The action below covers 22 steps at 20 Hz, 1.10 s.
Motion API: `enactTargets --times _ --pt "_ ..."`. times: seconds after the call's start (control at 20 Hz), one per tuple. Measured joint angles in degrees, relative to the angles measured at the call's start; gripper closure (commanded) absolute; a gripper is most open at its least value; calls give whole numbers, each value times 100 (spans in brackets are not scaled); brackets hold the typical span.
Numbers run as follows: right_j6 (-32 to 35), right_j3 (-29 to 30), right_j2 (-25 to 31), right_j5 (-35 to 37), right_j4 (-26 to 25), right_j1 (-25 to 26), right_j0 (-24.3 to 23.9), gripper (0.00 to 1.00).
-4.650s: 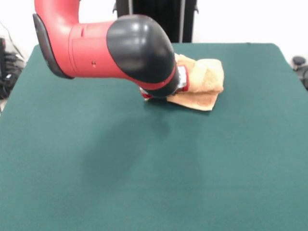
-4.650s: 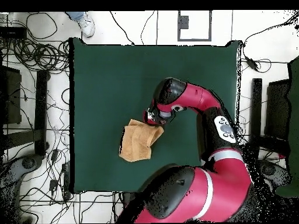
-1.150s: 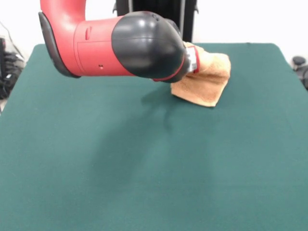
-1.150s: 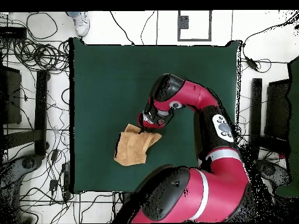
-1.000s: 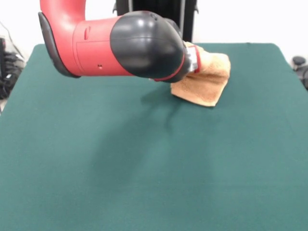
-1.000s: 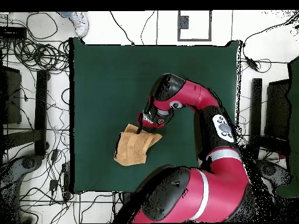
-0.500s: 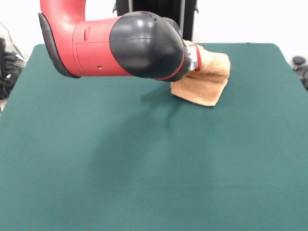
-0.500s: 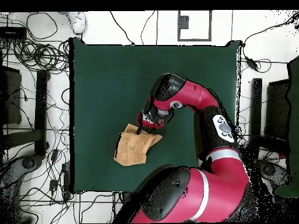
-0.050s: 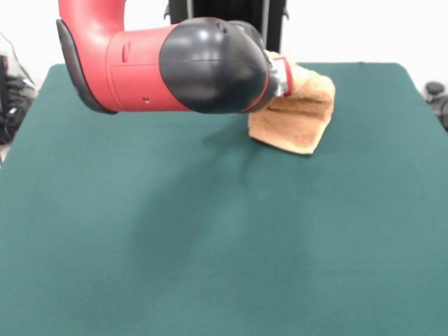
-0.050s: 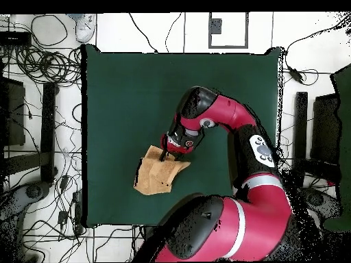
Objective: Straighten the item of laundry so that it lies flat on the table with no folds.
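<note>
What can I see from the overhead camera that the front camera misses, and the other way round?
Only the overhead view shows the whole red arm, the cables on the floor around the table, and the gripper meeting the towel's edge. Only the front view shows the towel raised on one side and sloping down to the table, with the arm's big black elbow hiding the gripper. Both show the tan towel bunched, not flat, on green cloth.

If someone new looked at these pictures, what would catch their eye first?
Probably the bulky red and black robot arm, which fills the upper left of the front view. Next comes the crumpled tan-orange terry-cloth towel, bunched and partly raised at the arm's tip. It stands out against the broad dark green cloth-covered table.
</note>
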Motion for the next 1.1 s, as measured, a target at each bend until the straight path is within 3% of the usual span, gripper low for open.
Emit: enactTargets --times 0.5,1.1 --pt "0 331 -137 63 -10 -153 5 0" --pt "0 1069 -582 -724 -32 -1102 235 0"
